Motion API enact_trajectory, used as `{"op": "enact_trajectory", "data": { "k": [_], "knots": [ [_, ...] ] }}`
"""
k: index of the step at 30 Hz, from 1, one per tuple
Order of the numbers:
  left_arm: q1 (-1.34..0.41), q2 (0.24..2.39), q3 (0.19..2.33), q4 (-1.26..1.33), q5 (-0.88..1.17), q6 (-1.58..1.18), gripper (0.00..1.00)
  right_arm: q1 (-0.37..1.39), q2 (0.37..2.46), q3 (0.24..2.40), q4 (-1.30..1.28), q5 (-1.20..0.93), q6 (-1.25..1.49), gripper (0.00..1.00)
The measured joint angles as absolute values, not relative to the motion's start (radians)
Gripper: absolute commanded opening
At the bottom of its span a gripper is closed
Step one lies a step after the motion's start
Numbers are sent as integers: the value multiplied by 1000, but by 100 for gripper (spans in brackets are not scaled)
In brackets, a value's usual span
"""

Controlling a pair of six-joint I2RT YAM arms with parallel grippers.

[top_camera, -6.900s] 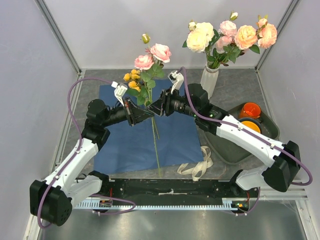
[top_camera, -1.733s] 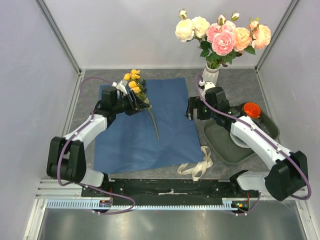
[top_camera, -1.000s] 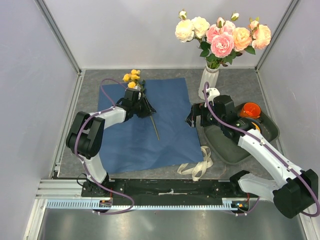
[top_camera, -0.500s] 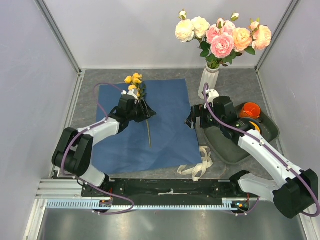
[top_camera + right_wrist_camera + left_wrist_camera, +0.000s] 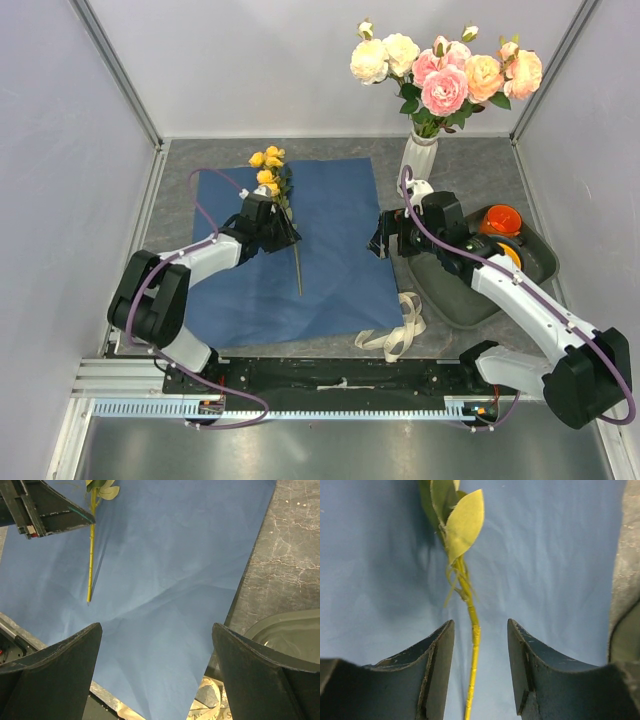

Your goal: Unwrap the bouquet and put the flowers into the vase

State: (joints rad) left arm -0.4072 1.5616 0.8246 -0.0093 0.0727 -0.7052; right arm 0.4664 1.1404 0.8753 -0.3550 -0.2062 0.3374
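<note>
A yellow-headed flower [image 5: 268,168] lies on the unfolded blue paper [image 5: 335,255], its green stem [image 5: 297,265] pointing toward the near edge. My left gripper [image 5: 283,232] hangs over the stem just below the leaves. In the left wrist view the stem [image 5: 475,640] runs between the open fingers [image 5: 437,665] without touching either, below a leaf [image 5: 464,522]. My right gripper [image 5: 382,240] is open and empty over the paper's right edge [image 5: 165,555]. The white ribbed vase [image 5: 418,160] at the back holds pink, cream and peach roses [image 5: 440,70].
A cream ribbon [image 5: 400,325] lies loose off the paper's near right corner. A dark grey tray [image 5: 450,295] with an orange cup [image 5: 500,220] sits at the right, under the right arm. Grey walls close in the table on three sides.
The left gripper has swung and come far down, and its jaws have opened. The stem has turned from slanting right to pointing straight at the near edge. The right arm has moved down and to the right.
</note>
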Motion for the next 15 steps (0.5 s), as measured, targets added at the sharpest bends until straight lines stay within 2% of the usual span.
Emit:
{"op": "enact_trajectory", "data": {
  "k": [3,7,12,14,15],
  "knots": [
    [-409,1586,825,-30,60,-705,50,466,1142,875,-354,-209,337,98],
    [-420,1623,825,-32,59,-703,37,466,1145,875,-352,-210,338,98],
    [-428,1657,825,-31,65,-698,15,466,1150,875,-352,-213,345,98],
    [-428,1660,825,-31,73,-692,2,466,1150,875,-352,-213,346,98],
    [-428,1660,826,-31,78,-690,2,466,1150,875,-352,-213,346,98]
  ]
}}
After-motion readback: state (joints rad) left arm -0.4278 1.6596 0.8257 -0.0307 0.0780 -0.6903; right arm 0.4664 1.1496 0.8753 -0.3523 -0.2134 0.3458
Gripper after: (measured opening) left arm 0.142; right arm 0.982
